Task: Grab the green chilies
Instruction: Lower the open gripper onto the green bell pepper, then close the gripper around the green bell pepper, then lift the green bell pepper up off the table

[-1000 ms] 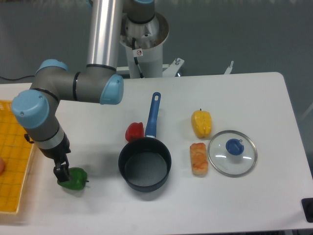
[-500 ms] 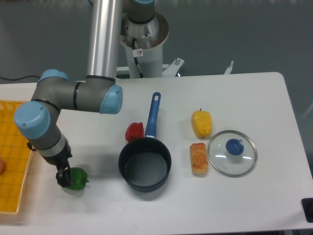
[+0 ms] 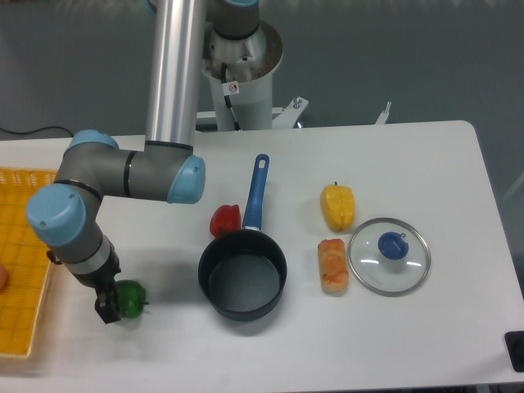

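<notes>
The green chilies [image 3: 133, 298] are a small glossy dark-green pepper lying near the table's front left corner. My gripper [image 3: 110, 308] is still above the table, over the pepper's left side and covers part of it. One dark finger [image 3: 105, 310] shows just left of the pepper. The other finger is hidden under the wrist, so the jaw gap cannot be seen. The pepper rests on the table.
A yellow tray [image 3: 24, 278] lies just left of the gripper. A dark pot [image 3: 242, 275] with a blue handle stands to the right, a red pepper [image 3: 224, 219] behind it. Farther right are a yellow pepper [image 3: 337, 206], a bread piece [image 3: 332, 264] and a glass lid [image 3: 389, 255].
The arm has sunk lower and shifted slightly toward the front, so the gripper now covers more of the green pepper's left side. The pepper stays in about the same place.
</notes>
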You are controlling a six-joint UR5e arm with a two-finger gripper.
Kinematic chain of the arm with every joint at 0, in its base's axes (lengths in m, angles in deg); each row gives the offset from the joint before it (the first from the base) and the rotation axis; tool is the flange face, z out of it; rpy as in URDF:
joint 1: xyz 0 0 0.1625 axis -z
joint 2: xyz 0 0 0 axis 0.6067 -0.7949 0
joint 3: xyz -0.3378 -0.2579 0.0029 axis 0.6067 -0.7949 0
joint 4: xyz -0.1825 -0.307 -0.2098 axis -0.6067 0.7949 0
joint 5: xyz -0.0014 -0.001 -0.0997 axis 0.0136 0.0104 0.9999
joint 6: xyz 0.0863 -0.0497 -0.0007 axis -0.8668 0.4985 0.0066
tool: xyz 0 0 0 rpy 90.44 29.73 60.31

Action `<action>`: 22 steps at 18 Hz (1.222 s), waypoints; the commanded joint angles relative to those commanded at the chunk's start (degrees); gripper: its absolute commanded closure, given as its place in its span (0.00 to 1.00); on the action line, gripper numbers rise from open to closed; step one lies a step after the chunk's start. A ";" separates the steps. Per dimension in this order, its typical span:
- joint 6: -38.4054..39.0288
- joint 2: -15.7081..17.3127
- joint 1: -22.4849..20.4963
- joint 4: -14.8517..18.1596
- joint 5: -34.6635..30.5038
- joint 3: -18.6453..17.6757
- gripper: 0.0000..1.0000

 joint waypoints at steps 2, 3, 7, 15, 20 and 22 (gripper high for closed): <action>-0.09 -0.35 -0.09 0.09 0.00 0.00 0.00; -0.09 -0.35 -0.18 0.09 0.00 0.00 0.00; 0.09 -0.44 -0.18 0.09 0.00 -0.35 0.00; 0.70 -0.79 -0.18 0.09 -0.18 -0.62 0.01; 3.77 -0.70 -0.18 0.26 -0.44 -0.62 0.44; 3.87 -0.35 -0.18 0.35 -0.53 -0.70 0.48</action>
